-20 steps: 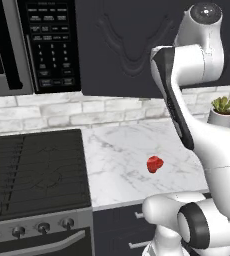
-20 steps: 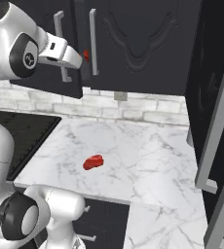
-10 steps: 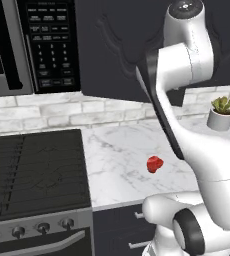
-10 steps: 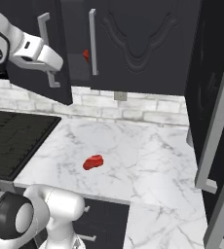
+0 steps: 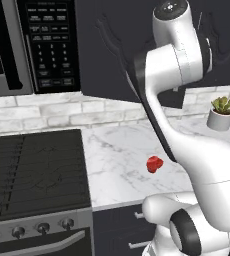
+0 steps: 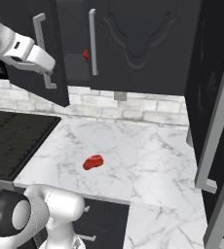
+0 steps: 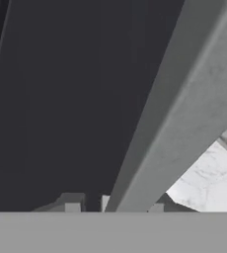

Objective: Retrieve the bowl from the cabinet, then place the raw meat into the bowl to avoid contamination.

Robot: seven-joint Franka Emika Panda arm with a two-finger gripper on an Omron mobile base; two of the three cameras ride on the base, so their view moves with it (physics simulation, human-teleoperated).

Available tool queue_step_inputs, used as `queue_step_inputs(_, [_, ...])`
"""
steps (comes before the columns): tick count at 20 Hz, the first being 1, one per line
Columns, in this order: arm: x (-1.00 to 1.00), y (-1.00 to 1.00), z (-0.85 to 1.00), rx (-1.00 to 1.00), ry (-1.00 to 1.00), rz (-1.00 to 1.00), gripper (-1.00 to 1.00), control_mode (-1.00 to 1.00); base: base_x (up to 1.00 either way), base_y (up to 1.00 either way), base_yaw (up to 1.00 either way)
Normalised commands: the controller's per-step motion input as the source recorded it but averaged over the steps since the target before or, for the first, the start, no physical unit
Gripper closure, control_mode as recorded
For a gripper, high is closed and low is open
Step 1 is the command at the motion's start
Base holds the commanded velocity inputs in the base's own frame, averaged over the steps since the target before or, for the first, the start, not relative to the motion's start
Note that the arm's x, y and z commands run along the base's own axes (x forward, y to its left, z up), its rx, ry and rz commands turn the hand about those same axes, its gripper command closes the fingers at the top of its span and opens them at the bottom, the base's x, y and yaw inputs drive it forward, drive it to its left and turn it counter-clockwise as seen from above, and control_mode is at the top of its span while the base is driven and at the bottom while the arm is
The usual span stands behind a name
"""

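While the hand [image 6: 49,78] sits at the silver bar handle [image 6: 44,51] of the left cabinet door [image 6: 60,73], the hand view shows that handle [image 7: 184,108] running as a broad grey bar diagonally across the picture, with the two grey fingertips [image 7: 71,203] low on either side of its near end. Whether the fingers clamp the bar or stand slightly off it cannot be told. Behind the bar lies the dark flat face of the door [image 7: 61,99], and a corner of white marble shows at the lower right.

In the right base view the white forearm reaches in from the left edge to that handle. The door stands swung outward from the cabinet [image 6: 143,44], a dark charcoal wall unit with a carved panel on its neighbouring door, which carries its own vertical silver handle [image 6: 91,41]. In the dark gap between the two doors a small patch of glossy red, the bowl [image 6: 86,55], shows on the shelf inside; most of it is hidden.

Below, the raw meat [image 6: 93,162] lies alone on the marble tabletop [image 6: 148,160], a small, irregular, shiny red lump. In the left base view it [image 5: 154,163] rests near the middle of the tabletop, just left of the arm. A black stove [image 5: 34,170] adjoins the tabletop on the left, a microwave [image 5: 32,45] with a keypad hangs above it, and a small potted plant [image 5: 222,112] stands at the back right.
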Motion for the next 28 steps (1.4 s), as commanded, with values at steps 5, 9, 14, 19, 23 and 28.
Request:
queue_step_inputs(5, [-0.21, -0.01, 0.00, 0.00, 0.00, -0.02, -1.00, -1.00, 0.00, 0.00, 0.00])
queue_step_inputs(9, [-0.74, -0.25, 0.02, 0.02, -0.02, -0.11, -1.00, -1.00, 0.00, 0.00, 0.00])
queue_step_inputs(14, [-0.72, -0.45, 0.03, 0.14, -0.05, -0.03, -1.00, -1.00, 0.00, 0.00, 0.00])
queue_step_inputs(19, [-0.03, -0.62, 0.11, 0.45, -0.06, 0.01, -1.00, -1.00, 0.00, 0.00, 0.00])
queue_step_inputs(23, [0.00, -0.53, 0.00, 0.50, -0.15, 0.01, -1.00, -1.00, 0.00, 0.00, 0.00])
queue_step_inputs(28, [0.17, -0.41, -0.04, 0.50, -0.01, 0.01, -1.00, -1.00, 0.00, 0.00, 0.00])
